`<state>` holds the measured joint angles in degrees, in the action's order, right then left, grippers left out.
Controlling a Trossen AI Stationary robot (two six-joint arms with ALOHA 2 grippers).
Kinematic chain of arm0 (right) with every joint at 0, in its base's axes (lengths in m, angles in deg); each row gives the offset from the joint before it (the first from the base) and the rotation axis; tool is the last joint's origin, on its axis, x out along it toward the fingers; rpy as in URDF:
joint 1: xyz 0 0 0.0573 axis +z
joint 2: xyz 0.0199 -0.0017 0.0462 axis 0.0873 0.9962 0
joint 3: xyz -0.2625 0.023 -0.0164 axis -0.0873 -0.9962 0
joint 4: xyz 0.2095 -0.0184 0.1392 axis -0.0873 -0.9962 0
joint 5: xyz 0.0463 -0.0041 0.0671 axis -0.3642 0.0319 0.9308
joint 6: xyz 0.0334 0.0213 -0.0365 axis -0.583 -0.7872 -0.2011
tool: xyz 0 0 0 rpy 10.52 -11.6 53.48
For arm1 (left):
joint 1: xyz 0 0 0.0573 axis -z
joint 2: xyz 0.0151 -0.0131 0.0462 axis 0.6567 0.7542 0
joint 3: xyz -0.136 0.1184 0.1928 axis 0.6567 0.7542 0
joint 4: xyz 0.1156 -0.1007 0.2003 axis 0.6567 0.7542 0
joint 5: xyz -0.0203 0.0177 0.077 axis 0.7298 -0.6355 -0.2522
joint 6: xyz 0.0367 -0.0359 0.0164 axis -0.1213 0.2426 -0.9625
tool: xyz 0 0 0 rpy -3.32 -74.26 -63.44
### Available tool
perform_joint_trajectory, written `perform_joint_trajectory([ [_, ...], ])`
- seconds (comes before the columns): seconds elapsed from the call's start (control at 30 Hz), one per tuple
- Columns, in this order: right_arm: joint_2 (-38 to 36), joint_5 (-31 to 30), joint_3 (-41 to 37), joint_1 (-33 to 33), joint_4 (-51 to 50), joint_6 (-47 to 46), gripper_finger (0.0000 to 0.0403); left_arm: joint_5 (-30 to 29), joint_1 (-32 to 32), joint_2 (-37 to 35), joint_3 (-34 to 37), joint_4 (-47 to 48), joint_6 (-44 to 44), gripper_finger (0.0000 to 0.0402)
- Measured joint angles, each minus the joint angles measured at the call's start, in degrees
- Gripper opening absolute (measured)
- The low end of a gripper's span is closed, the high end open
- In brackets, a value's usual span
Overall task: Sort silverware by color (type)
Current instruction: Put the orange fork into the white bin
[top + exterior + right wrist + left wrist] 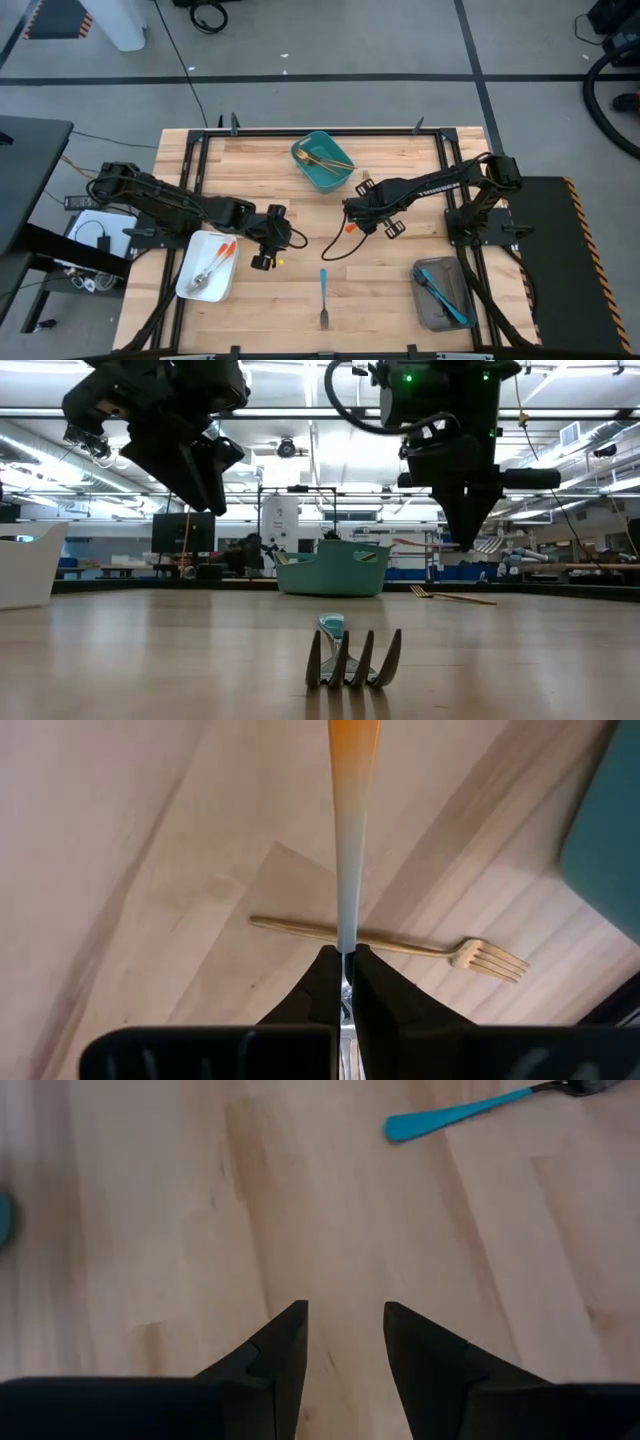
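Observation:
My right gripper (346,965) hovers over the table's middle, near the teal bin (322,162), shut on a piece of silverware with an orange handle (352,740). A gold fork (400,945) lies flat on the wood below it. More gold pieces lie in the bin. My left gripper (345,1330) stands open above bare wood beside the white tray (190,285), which holds orange-handled pieces (222,252). A blue-handled fork (324,295) lies flat near the table's front edge, tines toward the low camera (350,658). My right gripper pinches the orange-handled piece between its two fingers at the pale, silvery stretch of its shaft (347,942). The fingers point steeply down and the piece lies across them. It sticks out sideways from the fingertips with its orange end (350,227) farthest, clear of the table.
A grey tray (432,305) with blue-handled pieces (440,292) sits at the front right. The teal bin stands at the far middle, the white tray at the front left. Bare wood lies between the two grippers and around the blue fork.

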<state>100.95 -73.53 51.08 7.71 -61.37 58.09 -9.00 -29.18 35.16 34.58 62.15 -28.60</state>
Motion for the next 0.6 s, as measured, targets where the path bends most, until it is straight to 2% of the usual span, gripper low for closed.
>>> perform_joint_trajectory([
  [0.1,-0.04,0.02,0.56,0.69,-0.18,-1.04,0.0016,-0.5,-0.01,0.43,0.87,-2.73,0.03,0.0142],
  [0.27,-0.09,0.22,0.98,1.57,-0.99,-2.85,0.0016,-0.48,0.01,0.52,6.51,-8.38,0.29,0.0142],
  [0.6,-1.32,5.1,0.98,2.05,1.46,-5.9,0.0016,-0.89,0.01,0.33,14.82,-18.73,4.66,0.0142],
])
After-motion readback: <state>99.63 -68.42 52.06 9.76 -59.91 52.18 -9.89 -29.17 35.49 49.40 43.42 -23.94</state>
